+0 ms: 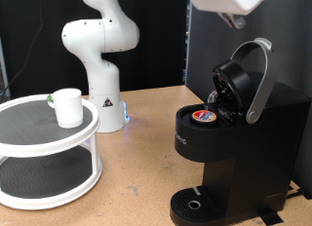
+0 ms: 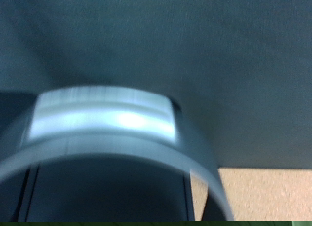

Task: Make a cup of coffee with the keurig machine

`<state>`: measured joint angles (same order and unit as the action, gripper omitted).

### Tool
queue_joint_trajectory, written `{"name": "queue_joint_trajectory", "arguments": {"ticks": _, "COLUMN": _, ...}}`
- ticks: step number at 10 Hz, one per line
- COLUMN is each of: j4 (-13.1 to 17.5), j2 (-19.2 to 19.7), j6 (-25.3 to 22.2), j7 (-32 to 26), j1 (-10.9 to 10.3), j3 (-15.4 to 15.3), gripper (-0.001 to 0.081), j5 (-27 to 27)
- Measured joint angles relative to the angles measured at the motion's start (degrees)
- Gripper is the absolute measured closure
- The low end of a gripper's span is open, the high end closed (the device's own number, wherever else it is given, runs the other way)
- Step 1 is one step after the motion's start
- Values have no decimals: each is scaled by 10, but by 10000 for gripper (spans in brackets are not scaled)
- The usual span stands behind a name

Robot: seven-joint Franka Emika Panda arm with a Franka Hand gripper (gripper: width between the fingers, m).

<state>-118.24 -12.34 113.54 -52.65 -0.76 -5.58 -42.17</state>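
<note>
We see the keurig machine (image 1: 229,138) at the exterior view's right, standing upright with its long axis vertical and its front facing the exterior view's bottom left. Its lid is swung up and back, the silver-grey handle (image 1: 258,80) arching towards the exterior view's top right. In the open chamber a pod (image 1: 204,117) with a printed foil lid sits in place, so we judge loading done. Closing the lid, placing a cup and brewing all look left to do, since the round drip tray (image 1: 195,202) carries nothing.

On the two-tier white stand (image 1: 44,153) at the exterior view's left, the cup (image 1: 68,106) rests upright on the upper shelf, well apart from the machine.

The gripper (image 1: 232,12) hangs above the raised handle at the exterior view's top edge, mostly cropped; we cannot tell whether its fingers are spread or closed. The wrist view shows only the blurred handle (image 2: 102,124) close beneath, with no fingers visible.
</note>
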Motion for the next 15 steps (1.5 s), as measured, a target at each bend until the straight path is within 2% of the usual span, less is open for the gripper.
{"name": "queue_joint_trajectory", "arguments": {"ticks": 3, "j4": 5, "j2": 0, "j6": 48, "j7": 43, "j1": -18, "j3": -45, "gripper": 802, "j5": 6}}
{"name": "queue_joint_trajectory", "arguments": {"ticks": 5, "j4": 9, "j2": 3, "j6": 59, "j7": 93, "j1": -25, "j3": -77, "gripper": 802, "j5": 37}}
{"name": "queue_joint_trajectory", "arguments": {"ticks": 8, "j4": 6, "j2": 13, "j6": 69, "j7": 125, "j1": -28, "j3": -107, "gripper": 802, "j5": 65}}
{"name": "queue_joint_trajectory", "arguments": {"ticks": 12, "j4": 4, "j2": 29, "j6": 67, "j7": 134, "j1": -22, "j3": -108, "gripper": 802, "j5": 89}}
{"name": "queue_joint_trajectory", "arguments": {"ticks": 15, "j4": 9, "j2": 29, "j6": 55, "j7": 121, "j1": -12, "j3": -94, "gripper": 802, "j5": 89}}
